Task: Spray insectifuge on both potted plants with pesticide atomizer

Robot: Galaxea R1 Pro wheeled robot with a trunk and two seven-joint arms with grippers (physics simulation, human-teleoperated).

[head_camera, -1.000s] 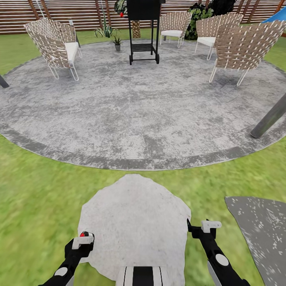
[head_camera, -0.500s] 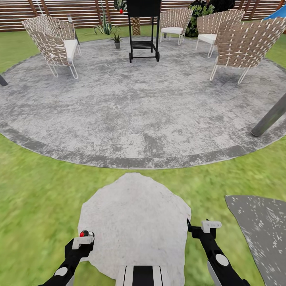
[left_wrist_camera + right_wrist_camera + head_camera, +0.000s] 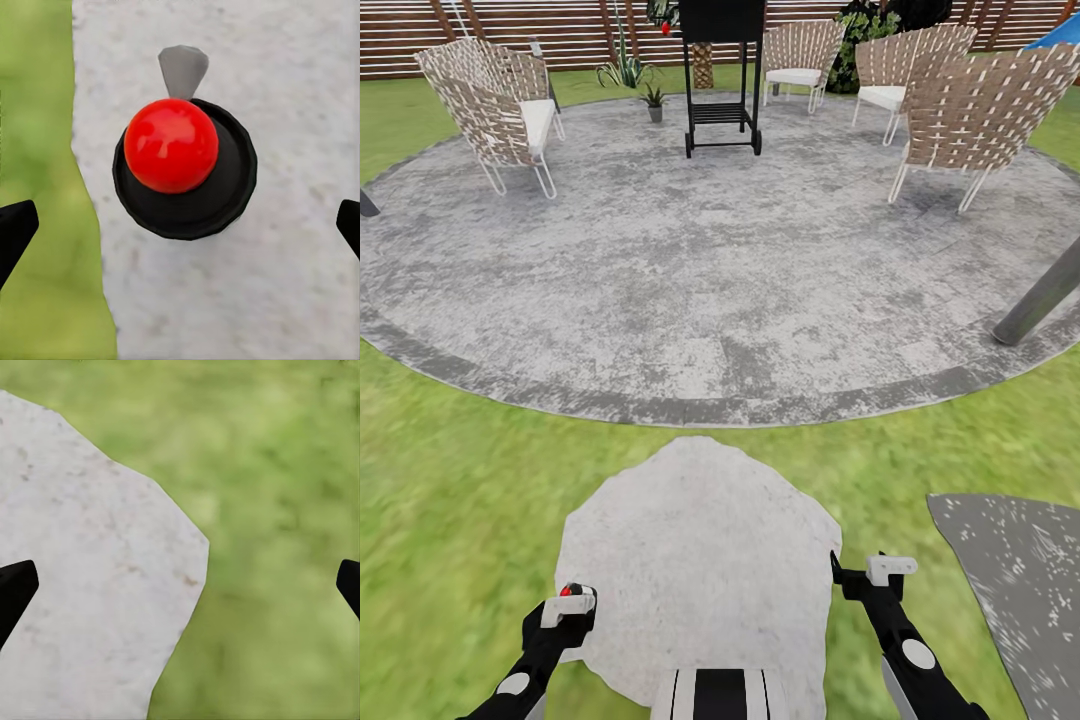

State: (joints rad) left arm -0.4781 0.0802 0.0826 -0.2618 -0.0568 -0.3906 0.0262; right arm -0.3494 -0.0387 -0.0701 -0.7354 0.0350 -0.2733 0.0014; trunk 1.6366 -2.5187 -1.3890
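The pesticide atomizer [image 3: 172,146] is seen from above: a red ball on a round black cap with a grey nozzle, over a pale stepping stone [image 3: 262,300]. My left gripper [image 3: 180,225] is open around it, and its black fingertips [image 3: 15,232] stay well clear of the cap. In the head view the red top [image 3: 569,589] shows at the left gripper [image 3: 565,612], by the stone's left edge. The right gripper [image 3: 888,570] is open and empty over stone and grass [image 3: 180,592]. One potted plant [image 3: 653,100] stands at the far side of the garden's round patio [image 3: 690,270].
Several woven chairs [image 3: 495,105] ring the patio, with a black grill cart [image 3: 720,70] at the back near the slatted fence. A spiky plant [image 3: 622,72] grows behind the pot. A dark slanted pole [image 3: 1045,295] and a dark slab [image 3: 1020,590] lie to the right.
The whole head view shifted a little between the earliest frame and the later ones, so the camera moved. Both grippers and the atomizer keep their places.
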